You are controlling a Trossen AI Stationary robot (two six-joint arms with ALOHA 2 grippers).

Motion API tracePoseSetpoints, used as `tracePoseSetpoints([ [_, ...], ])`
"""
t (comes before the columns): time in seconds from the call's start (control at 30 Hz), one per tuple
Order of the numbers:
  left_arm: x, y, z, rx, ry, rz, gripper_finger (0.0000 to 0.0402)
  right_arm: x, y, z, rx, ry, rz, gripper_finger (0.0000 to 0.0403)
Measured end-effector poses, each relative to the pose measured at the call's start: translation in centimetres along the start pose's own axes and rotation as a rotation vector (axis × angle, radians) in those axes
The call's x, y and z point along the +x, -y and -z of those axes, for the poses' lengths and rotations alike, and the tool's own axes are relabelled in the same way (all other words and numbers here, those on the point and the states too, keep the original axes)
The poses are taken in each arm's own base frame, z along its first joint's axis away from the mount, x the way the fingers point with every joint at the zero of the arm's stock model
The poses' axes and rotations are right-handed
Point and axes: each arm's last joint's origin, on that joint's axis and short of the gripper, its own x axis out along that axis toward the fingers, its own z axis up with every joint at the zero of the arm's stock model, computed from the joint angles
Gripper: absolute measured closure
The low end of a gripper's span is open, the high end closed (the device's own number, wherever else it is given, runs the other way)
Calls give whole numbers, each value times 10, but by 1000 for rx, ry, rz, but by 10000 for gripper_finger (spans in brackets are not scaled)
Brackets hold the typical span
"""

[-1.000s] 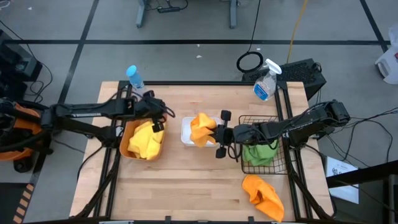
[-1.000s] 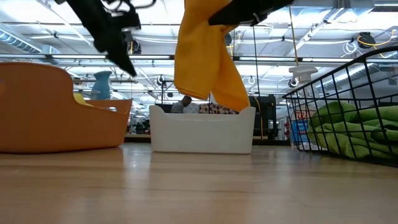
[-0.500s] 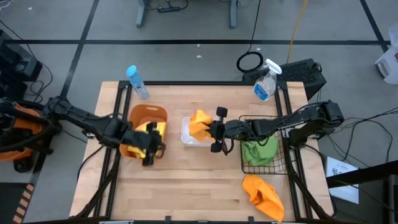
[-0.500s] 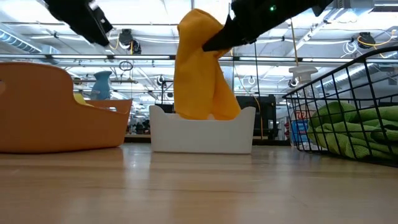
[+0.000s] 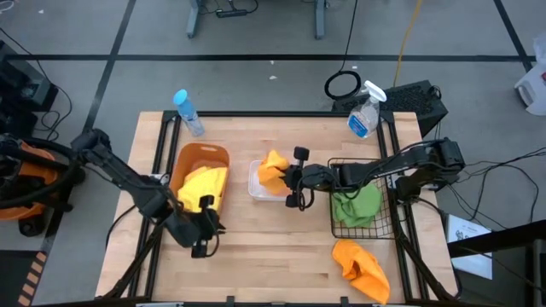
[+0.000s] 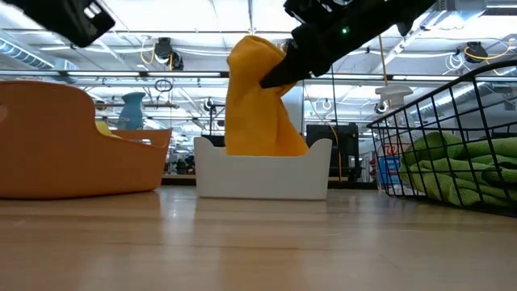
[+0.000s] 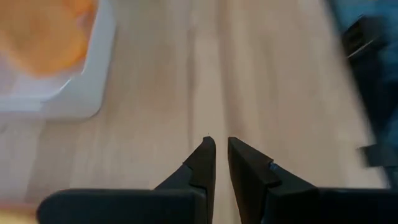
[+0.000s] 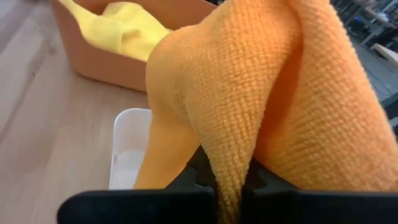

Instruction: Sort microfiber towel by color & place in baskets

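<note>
My right gripper (image 5: 293, 179) is shut on an orange towel (image 5: 271, 168) over the white tub (image 5: 256, 189). The towel also shows in the low view (image 6: 257, 105) and the right wrist view (image 8: 261, 81). Yellow towels (image 5: 203, 186) lie in the orange-brown tub (image 5: 198, 154). Green towels (image 5: 357, 207) lie in the black wire basket (image 5: 375, 164). A second orange towel (image 5: 360, 264) lies crumpled on the table at the near right. My left gripper (image 5: 203, 239) hangs over bare table near the orange-brown tub's near side; its fingers (image 7: 205, 163) are shut and empty. My right gripper pinches a bunched fold of the orange towel (image 8: 227, 163) between its two fingers, near the towel's top. The fingers come from the table's right, slanting a little down (image 6: 279, 71). The towel hangs below them, and its lower end (image 6: 266, 144) sits inside the white tub.
A clear spray bottle (image 5: 365, 111) stands at the far right, and a blue-capped bottle (image 5: 188, 111) at the far left. Bare wood (image 5: 273, 247) lies along the near side of the table between my left gripper and the loose orange towel.
My left gripper has moved from above the orange-brown tub toward the table's near edge. My right gripper has moved a little toward the table's left and down with the orange towel. The towel's lower end has sunk into the white tub and bunched up.
</note>
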Motion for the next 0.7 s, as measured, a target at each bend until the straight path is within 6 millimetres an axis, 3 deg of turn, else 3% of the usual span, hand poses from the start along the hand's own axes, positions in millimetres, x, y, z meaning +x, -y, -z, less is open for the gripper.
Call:
tracePoseSetpoints([
  [0.23,12,-7,20,-22,-171,-195,352,6,-5,4,4,-7,-25,402],
  [0.7,15,-18,19,32,-152,-326,352,6,-4,4,5,-3,-16,399],
])
